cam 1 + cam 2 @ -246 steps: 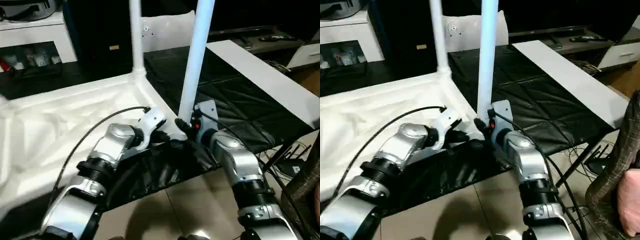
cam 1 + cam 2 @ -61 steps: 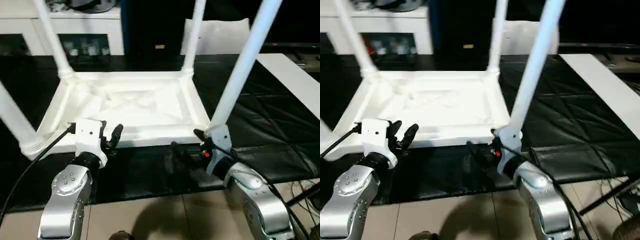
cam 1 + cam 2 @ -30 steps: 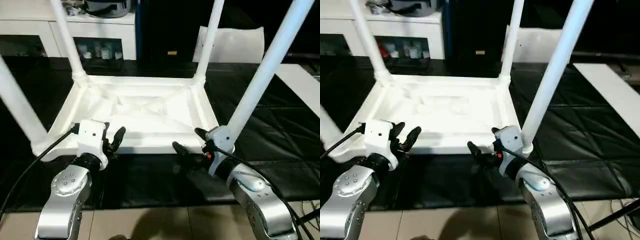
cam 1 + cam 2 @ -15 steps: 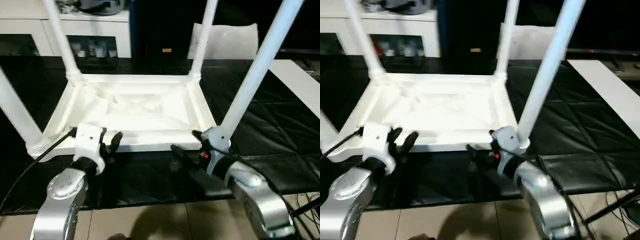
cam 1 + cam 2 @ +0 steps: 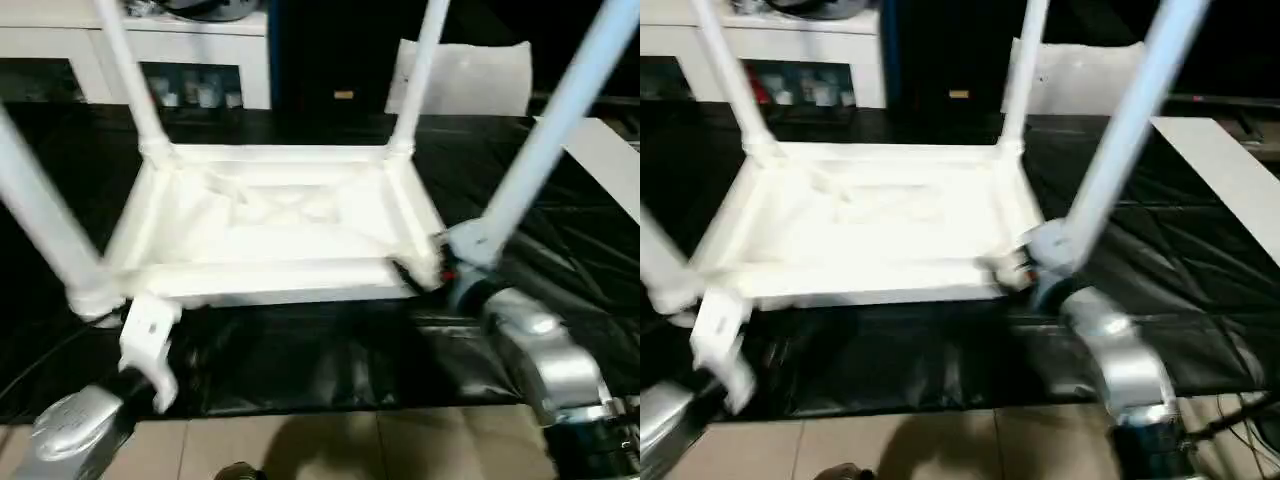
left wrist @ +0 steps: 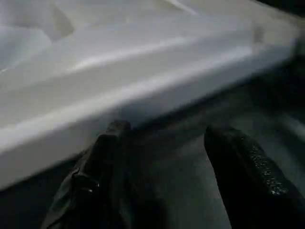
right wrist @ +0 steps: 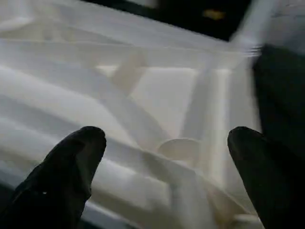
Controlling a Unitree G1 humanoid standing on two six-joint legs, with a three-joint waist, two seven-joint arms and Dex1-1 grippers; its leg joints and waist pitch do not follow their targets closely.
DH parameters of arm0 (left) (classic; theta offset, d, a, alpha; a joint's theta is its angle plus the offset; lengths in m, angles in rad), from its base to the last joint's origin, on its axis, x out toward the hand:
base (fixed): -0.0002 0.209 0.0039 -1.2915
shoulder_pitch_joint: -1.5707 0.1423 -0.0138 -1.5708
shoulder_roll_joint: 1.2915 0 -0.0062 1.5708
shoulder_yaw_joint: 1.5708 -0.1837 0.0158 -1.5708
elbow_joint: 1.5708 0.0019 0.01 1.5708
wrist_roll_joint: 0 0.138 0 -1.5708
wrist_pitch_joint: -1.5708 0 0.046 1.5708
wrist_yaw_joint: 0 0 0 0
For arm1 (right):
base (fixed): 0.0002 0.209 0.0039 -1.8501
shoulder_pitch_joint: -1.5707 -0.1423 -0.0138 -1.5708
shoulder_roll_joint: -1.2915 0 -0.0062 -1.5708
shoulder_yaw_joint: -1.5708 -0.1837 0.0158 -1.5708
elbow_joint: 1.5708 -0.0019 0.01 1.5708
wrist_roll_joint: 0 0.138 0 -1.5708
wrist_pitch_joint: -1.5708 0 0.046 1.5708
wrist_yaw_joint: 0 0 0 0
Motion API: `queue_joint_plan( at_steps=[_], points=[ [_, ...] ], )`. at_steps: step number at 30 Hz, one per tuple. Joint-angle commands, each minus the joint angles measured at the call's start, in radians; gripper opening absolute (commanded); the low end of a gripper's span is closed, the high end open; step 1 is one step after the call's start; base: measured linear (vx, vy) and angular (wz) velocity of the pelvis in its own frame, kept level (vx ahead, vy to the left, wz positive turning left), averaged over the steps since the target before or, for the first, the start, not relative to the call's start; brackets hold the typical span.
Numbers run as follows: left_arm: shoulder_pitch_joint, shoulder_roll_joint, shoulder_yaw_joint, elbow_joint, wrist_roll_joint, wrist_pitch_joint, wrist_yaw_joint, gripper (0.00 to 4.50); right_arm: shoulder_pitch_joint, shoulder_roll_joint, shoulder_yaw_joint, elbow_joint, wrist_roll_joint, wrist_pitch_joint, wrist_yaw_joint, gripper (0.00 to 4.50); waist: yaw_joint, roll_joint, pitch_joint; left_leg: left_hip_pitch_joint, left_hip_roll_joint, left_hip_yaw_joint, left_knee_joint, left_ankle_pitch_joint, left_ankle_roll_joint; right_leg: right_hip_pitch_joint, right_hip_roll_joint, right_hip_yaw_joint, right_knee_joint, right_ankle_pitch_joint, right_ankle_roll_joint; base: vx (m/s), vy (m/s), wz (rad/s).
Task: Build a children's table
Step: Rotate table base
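The children's table lies upside down on a black mat, its white tabletop [image 5: 270,282] showing the ribbed underside. Its legs stand up from the corners: far left [image 5: 125,70], far right [image 5: 420,70], near right [image 5: 560,120] and near left [image 5: 40,220]. My left gripper [image 6: 170,129] is open just short of the tabletop's near edge [image 6: 119,71], with nothing between its fingers. My right gripper [image 7: 167,138] is open wide at the near right corner, over the ribs [image 7: 124,109] of the underside. The right forearm [image 5: 530,350] reaches in beside the near right leg.
The black mat [image 5: 300,350] ends at a tiled floor [image 5: 320,445] in front of me. A white cabinet [image 5: 200,30] stands at the back left, and a white flat bag [image 5: 470,70] behind the table. A long white board [image 5: 612,165] lies at the right.
My left gripper has drawn back from the tabletop's near edge toward me. My right gripper has opened at the near right corner. The view has shifted a little.
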Motion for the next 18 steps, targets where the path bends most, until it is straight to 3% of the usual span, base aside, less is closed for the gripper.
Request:
queue_joint_plan(
  at_steps=[1, 2, 4, 7, 9, 11, 13, 14, 15, 18],
  points=[
    [-0.009, 0.022, 0.008, -0.028, -0.031, 0.019, -0.041, 2.93, -0.015, -0.010, -0.015, -0.016, 0.013, -0.011, 0.025, 4.50, -0.006, 0.009, -0.033, 0.045, 0.052, -0.014, -0.097, -0.395, -0.067, -0.012, -0.050, 0.041, -0.093, -0.252, -0.136, 0.000, 0.000, 0.00],
    [-0.013, 0.038, 0.002, -0.031, -0.045, 0.028, -0.058, 2.93, -0.013, -0.012, -0.005, -0.029, 0.023, -0.006, 0.041, 4.50, -0.010, -0.001, -0.028, 0.042, 0.051, -0.015, -0.101, -0.420, -0.074, -0.012, -0.050, 0.041, -0.097, -0.295, -0.122, 0.000, 0.000, 0.00],
    [-0.040, 0.055, -0.023, -0.022, -0.049, 0.040, -0.078, 3.13, -0.008, -0.008, 0.010, -0.041, 0.028, -0.001, 0.048, 4.50, -0.009, 0.004, -0.032, 0.045, 0.050, -0.018, -0.103, -0.422, -0.084, -0.014, -0.052, 0.043, -0.097, -0.308, -0.111, 0.000, 0.000, 0.00],
    [-0.092, 0.074, -0.068, 0.012, -0.036, 0.061, -0.096, 3.28, -0.002, -0.007, 0.032, -0.044, 0.026, -0.006, 0.054, 4.50, -0.010, 0.002, -0.035, 0.043, 0.050, -0.017, -0.103, -0.393, -0.085, -0.012, -0.050, 0.045, -0.091, -0.253, -0.116, 0.000, 0.000, 0.00],
    [-0.177, 0.100, -0.144, 0.066, -0.027, 0.099, -0.149, 3.43, 0.003, 0.004, 0.035, -0.041, 0.021, -0.014, 0.052, 4.50, -0.010, 0.000, -0.038, 0.048, 0.046, -0.012, -0.099, -0.374, -0.081, -0.016, -0.046, 0.047, -0.091, -0.237, -0.116, 0.000, 0.000, 0.00],
    [-0.197, 0.101, -0.158, 0.077, -0.032, 0.114, -0.160, 3.65, 0.004, 0.005, 0.034, -0.039, 0.018, -0.017, 0.053, 4.50, -0.012, -0.001, -0.045, 0.037, 0.047, -0.012, -0.098, -0.296, -0.073, -0.002, -0.046, 0.046, -0.078, -0.137, -0.131, 0.000, 0.000, 0.00],
    [-0.209, 0.102, -0.166, 0.085, -0.037, 0.124, -0.166, 3.70, 0.005, 0.007, 0.034, -0.038, 0.015, -0.019, 0.055, 4.50, -0.015, -0.002, -0.050, 0.035, 0.046, -0.010, -0.092, -0.236, -0.059, 0.002, -0.043, 0.046, -0.071, -0.055, -0.142, 0.000, 0.000, 0.00],
    [-0.277, 0.104, -0.214, 0.135, -0.021, 0.142, -0.189, 3.73, 0.007, 0.005, 0.034, -0.042, 0.015, -0.016, 0.060, 4.50, -0.016, -0.003, -0.050, 0.036, 0.042, -0.004, -0.088, -0.191, -0.039, 0.002, -0.040, 0.047, -0.069, 0.006, -0.152, 0.000, 0.000, 0.00],
    [-0.320, 0.105, -0.243, 0.178, 0.000, 0.138, -0.199, 3.84, 0.007, 0.003, 0.038, -0.049, 0.021, -0.014, 0.066, 4.50, -0.014, 0.001, -0.052, 0.040, 0.041, -0.003, -0.084, -0.188, -0.035, 0.000, -0.039, 0.048, -0.068, 0.010, -0.158, 0.000, 0.000, 0.00],
    [-0.405, 0.100, -0.288, 0.276, 0.046, 0.120, -0.202, 4.11, 0.008, -0.002, 0.046, -0.067, 0.035, -0.003, 0.082, 4.50, -0.013, -0.001, -0.052, 0.038, 0.041, -0.002, -0.082, -0.168, -0.024, 0.006, -0.041, 0.049, -0.067, 0.035, -0.171, 0.000, 0.000, 0.00]
  ],
)
